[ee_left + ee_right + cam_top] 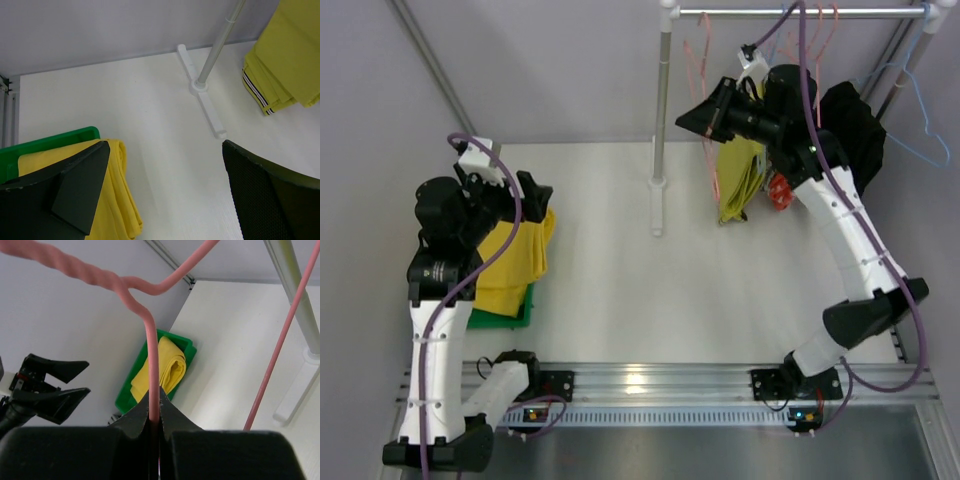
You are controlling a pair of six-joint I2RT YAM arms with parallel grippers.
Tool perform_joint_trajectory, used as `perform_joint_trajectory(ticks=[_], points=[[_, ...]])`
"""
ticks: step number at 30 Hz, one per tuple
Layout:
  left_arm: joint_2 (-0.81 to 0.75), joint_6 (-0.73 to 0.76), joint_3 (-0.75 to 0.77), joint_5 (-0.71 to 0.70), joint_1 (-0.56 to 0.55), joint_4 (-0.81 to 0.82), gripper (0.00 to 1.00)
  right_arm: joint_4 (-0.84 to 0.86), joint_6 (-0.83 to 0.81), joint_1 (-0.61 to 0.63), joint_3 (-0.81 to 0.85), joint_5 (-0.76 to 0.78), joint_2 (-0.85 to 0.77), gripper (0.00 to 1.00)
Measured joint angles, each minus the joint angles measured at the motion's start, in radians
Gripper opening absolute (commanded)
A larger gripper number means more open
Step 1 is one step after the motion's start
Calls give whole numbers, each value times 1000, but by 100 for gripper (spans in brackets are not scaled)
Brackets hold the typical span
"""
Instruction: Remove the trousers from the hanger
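Observation:
The bright golden yellow trousers (515, 262) lie folded over a green bin (505, 318) at the left; they also show in the left wrist view (115, 200) and the right wrist view (160, 371). The olive-yellow trousers (740, 180) hang from a light blue wire hanger on the rack rail (800, 12); their hem shows in the left wrist view (287, 60). My right gripper (154, 412) is shut on a pink hanger wire (150, 340). My left gripper (165, 185) is open and empty, high above the bin and the golden trousers.
The rack's white pole (660, 120) stands on a foot (202, 95) mid-table. A black garment (855, 125), a red-orange garment (780, 190) and a blue hanger (920, 110) hang at the right. Walls close in on both sides.

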Motion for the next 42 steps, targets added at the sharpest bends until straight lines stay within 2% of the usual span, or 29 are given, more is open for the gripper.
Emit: perform_joint_trajectory(ticks=[3, 7, 16, 35, 37, 38, 41, 42], points=[[-10, 1, 4, -18, 0, 1, 99, -4, -1, -11, 127, -26, 134, 0], [-42, 6, 4, -53, 0, 1, 99, -3, 0, -32, 218, -39, 256, 0], [-82, 17, -15, -90, 0, 6, 99, 15, 8, -75, 389, -33, 375, 0], [-78, 31, -56, -127, 0, 8, 99, 55, 0, -84, 459, -38, 522, 1], [-78, 31, -56, -127, 0, 8, 99, 56, 0, -84, 459, -42, 523, 12], [-78, 31, -56, -127, 0, 8, 99, 59, 0, -84, 459, -43, 523, 27], [-78, 31, -56, -127, 0, 8, 99, 72, 3, -84, 457, -49, 523, 53], [-78, 31, -56, -127, 0, 8, 99, 78, 4, -84, 453, -50, 521, 56]])
